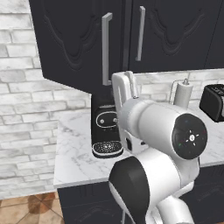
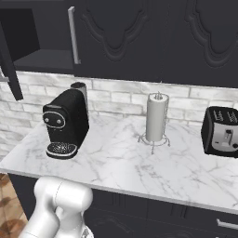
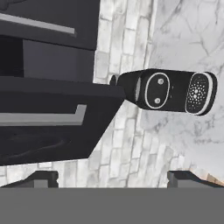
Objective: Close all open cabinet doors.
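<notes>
Ahead of the end effector [image 3: 112,178], apart from its spread, empty fingertips, an open door [image 3: 52,127] swings out over the counter [image 3: 183,35]. It looks rigid, hinged and light, likely best pushed on its flat face near the handle [image 3: 43,117], not gripped. Beyond it stands a coffee machine [image 3: 170,91] against brick.

Left cabinet door [image 2: 9,60] swung open — coffee machine [image 2: 66,122] below.
</notes>
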